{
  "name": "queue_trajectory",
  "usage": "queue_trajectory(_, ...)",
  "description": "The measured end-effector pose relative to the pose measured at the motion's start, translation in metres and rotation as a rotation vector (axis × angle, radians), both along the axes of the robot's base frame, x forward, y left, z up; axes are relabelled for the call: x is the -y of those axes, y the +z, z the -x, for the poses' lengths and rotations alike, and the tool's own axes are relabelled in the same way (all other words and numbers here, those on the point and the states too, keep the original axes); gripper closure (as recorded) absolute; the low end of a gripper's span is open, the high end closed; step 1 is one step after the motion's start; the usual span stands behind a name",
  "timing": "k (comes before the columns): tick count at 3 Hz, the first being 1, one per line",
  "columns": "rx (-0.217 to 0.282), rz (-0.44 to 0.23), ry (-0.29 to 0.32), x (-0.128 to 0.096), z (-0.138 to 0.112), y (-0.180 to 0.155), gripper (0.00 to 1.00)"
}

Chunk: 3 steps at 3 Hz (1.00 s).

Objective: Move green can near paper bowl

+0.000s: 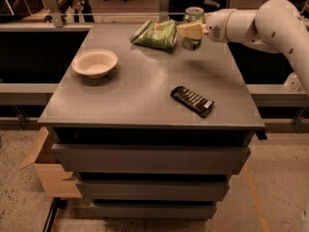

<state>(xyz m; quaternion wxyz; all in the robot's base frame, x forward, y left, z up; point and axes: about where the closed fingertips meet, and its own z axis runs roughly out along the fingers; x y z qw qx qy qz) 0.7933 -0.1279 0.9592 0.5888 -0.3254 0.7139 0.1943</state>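
One green can [194, 16] hangs far right above the table [145, 95], clasped by the gripper [191, 32]. One paper bowl [95, 63] lies left, one snack bag [155, 34] far centre, and one dark bar [192, 100] near right.

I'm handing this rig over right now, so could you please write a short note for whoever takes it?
Tool: shut on the can, at the far right of the table.
Bowl: on the left side, well apart from the can.
Done: can grasped.
Left: carry it left past the bag, set it upright beside the bowl, release.
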Motion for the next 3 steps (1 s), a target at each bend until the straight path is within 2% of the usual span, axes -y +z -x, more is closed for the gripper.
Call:
queue_trajectory(1,-0.028,-0.040,0.171,-0.051,0.019,0.001,1.00)
queue_trajectory(2,-0.077,-0.087,0.280,-0.085,0.039,-0.003,1.00)
queue_trajectory(3,-0.108,-0.060,0.315,-0.111,0.056,-0.018,1.00)
